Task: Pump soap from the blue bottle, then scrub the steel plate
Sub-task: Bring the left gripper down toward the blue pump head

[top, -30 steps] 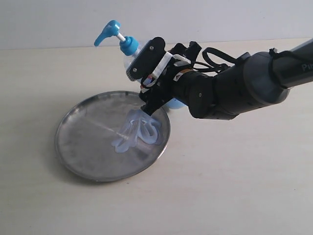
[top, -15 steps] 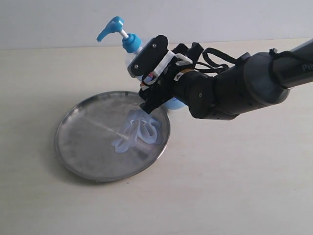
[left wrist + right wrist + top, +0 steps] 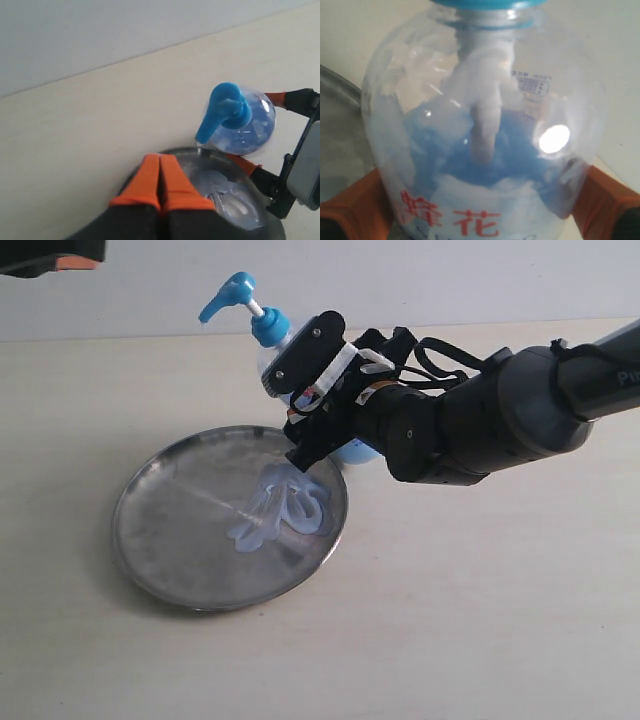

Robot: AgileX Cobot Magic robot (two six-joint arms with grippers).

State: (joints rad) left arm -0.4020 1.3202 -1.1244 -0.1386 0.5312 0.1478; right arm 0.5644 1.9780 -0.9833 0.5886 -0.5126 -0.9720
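Note:
The blue bottle [image 3: 265, 328] leans over the far rim of the steel plate [image 3: 180, 530], pump head pointing left. My right gripper [image 3: 310, 430] is shut on the bottle's body. In the right wrist view an orange finger [image 3: 355, 200] presses each side of the clear bottle [image 3: 485, 140]. Pale blue soap [image 3: 285, 508] lies in glossy squiggles on the plate's right part. My left gripper [image 3: 160, 165] is shut and empty, high above the plate [image 3: 195, 160]. It looks down on the soap [image 3: 230, 200] and the bottle [image 3: 245, 125]. Its tip [image 3: 50, 255] shows at the exterior view's top left corner.
The plate lies on a pale beige table [image 3: 480, 620] that runs back to a white wall [image 3: 450, 280]. My right arm [image 3: 500, 420] reaches in from the right, low over the table behind the plate.
The bottle's pump head has risen and shifted slightly right. My left gripper's tip has come into the top left corner of the exterior view.

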